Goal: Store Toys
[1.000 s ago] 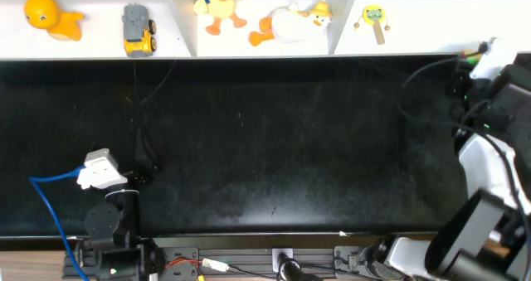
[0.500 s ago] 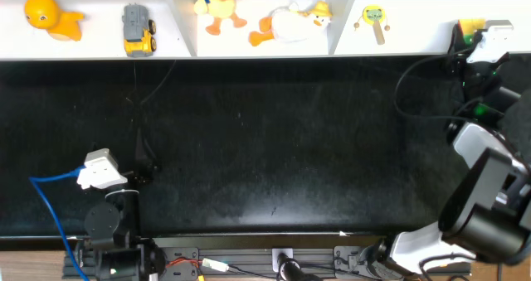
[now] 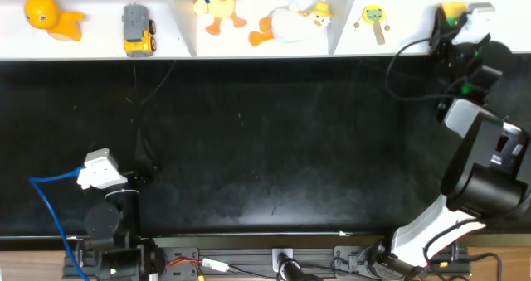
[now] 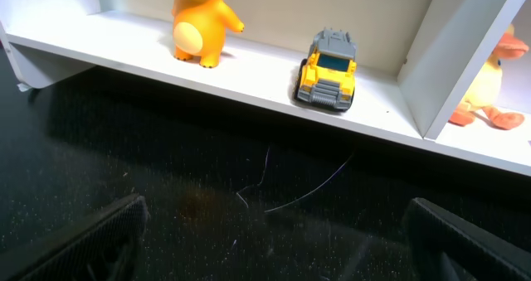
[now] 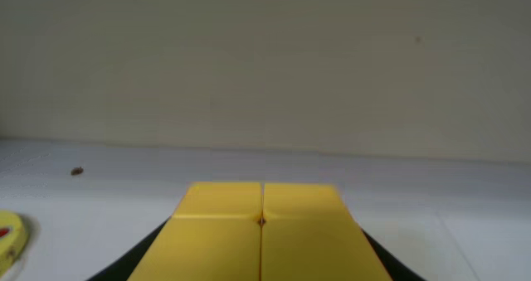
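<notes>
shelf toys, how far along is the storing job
Done: the orange duck, toy truck, plush duck, white plush duck and rattle sit in the shelf's compartments. In hand: the right gripper holds a yellow toy over the floor of the rattle's compartment. Left: setting that toy down and letting go, by the look of it.

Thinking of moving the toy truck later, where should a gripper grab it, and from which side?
Probably pinch the toy truck across its sides, coming from the open front of the shelf: it stands on its wheels, nose outward, room either side.
</notes>
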Tool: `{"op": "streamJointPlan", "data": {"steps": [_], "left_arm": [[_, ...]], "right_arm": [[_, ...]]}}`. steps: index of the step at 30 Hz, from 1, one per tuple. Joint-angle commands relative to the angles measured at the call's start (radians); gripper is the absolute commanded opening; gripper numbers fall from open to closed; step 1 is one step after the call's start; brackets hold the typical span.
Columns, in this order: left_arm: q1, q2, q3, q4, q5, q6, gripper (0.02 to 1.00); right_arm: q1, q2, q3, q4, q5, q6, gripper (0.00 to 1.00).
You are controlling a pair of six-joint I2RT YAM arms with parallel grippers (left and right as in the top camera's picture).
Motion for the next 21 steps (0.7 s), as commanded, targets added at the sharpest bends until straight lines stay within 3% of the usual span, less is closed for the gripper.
{"op": "streamJointPlan", "data": {"steps": [1, 8, 12, 15, 18, 19, 20, 21], "left_arm": [[0.008, -0.009, -0.001, -0.002, -0.008, -0.018, 0.998], [0.008, -0.009, -0.001, -0.002, -0.009, -0.018, 0.998], [0.008, -0.009, -0.001, -0.002, -0.008, -0.018, 0.996], [0.008, -0.009, -0.001, -0.002, -0.008, -0.018, 0.998], [0.008, -0.009, -0.001, -0.002, -0.008, -0.018, 0.998], [0.008, -0.009, -0.001, -0.002, -0.009, -0.018, 0.998], [0.008, -0.009, -0.001, -0.002, -0.009, -0.018, 0.998], [0.008, -0.009, -0.001, -0.002, -0.009, -0.018, 0.998]], "right_arm": [[0.013, 0.038, 0.067, -0.039, -0.009, 0.023, 0.045], [0.015, 0.038, 0.068, -0.099, 0.051, 0.022, 0.064], [0.013, 0.038, 0.068, -0.132, 0.05, 0.023, 0.316], [0.013, 0.038, 0.068, -0.156, 0.05, 0.023, 0.426], [0.013, 0.035, 0.068, -0.193, 0.05, 0.023, 0.627], [0.013, 0.032, 0.068, -0.209, 0.05, 0.024, 0.752], [0.013, 0.026, 0.068, -0.229, 0.05, 0.024, 0.998], [0.013, 0.016, 0.068, -0.255, 0.051, 0.023, 0.998]]}}
